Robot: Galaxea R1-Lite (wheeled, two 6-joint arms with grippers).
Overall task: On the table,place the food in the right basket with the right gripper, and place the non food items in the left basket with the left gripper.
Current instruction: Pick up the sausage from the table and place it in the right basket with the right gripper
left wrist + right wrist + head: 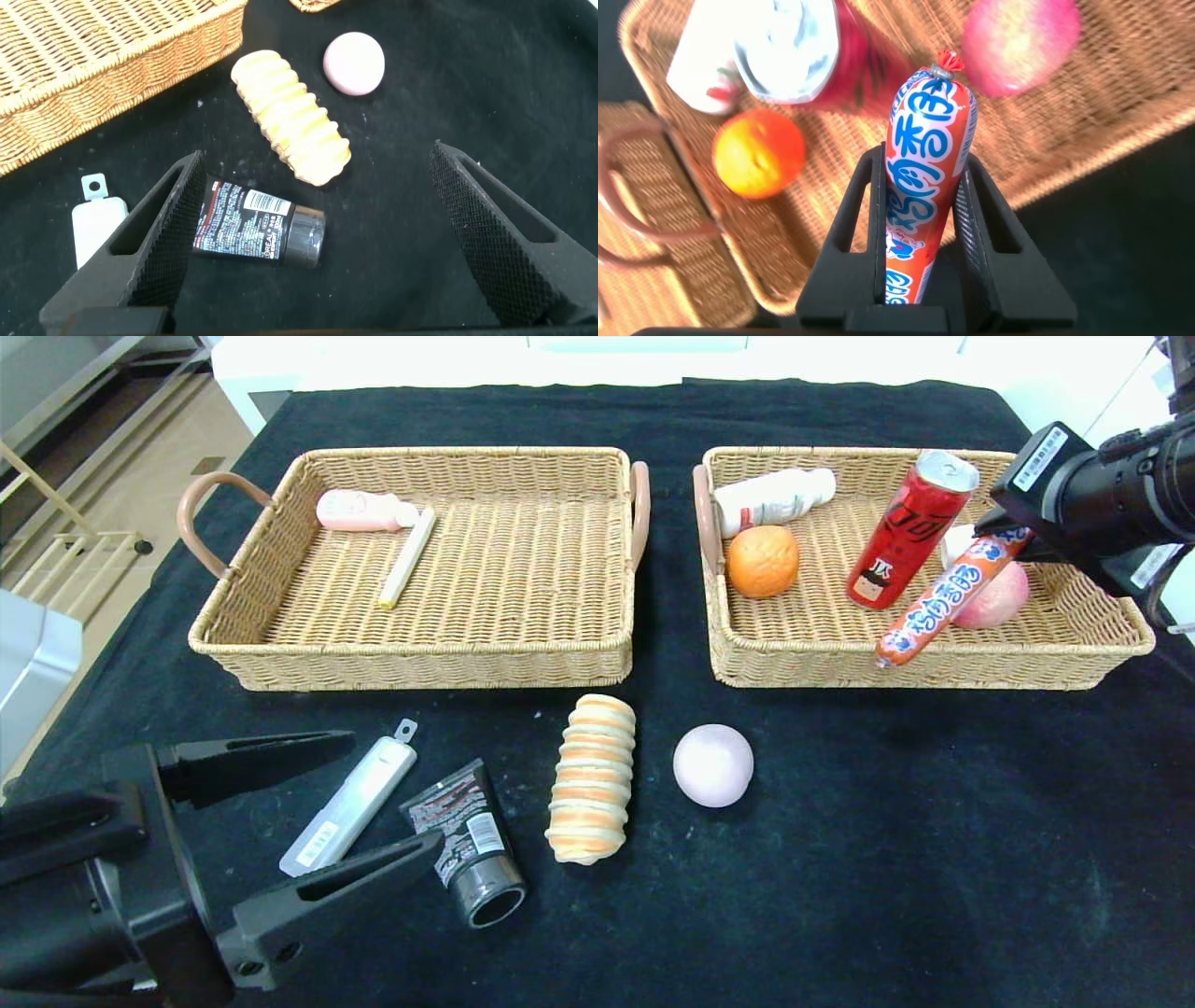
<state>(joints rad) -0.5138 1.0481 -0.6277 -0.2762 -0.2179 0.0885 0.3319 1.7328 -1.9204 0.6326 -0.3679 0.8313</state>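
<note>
My right gripper [1008, 534] is shut on an orange sausage [943, 602] and holds it tilted above the right basket [934, 670]; the right wrist view shows the sausage [929, 140] between the fingers. My left gripper [392, 791] is open above the table's front left. Between and below its fingers lie a black tube [467, 845] and a white utility knife [350, 798]. The tube [252, 233] lies close to one finger in the left wrist view. A striped bread roll [591, 779] and a pale pink ball [712, 765] lie in front of the baskets.
The left basket [420, 665] holds a pink bottle [364, 511] and a cream stick [408, 558]. The right basket holds a white bottle [775, 497], an orange [763, 560], a leaning red can [910, 527] and a peach [994, 602]. Black cloth covers the table.
</note>
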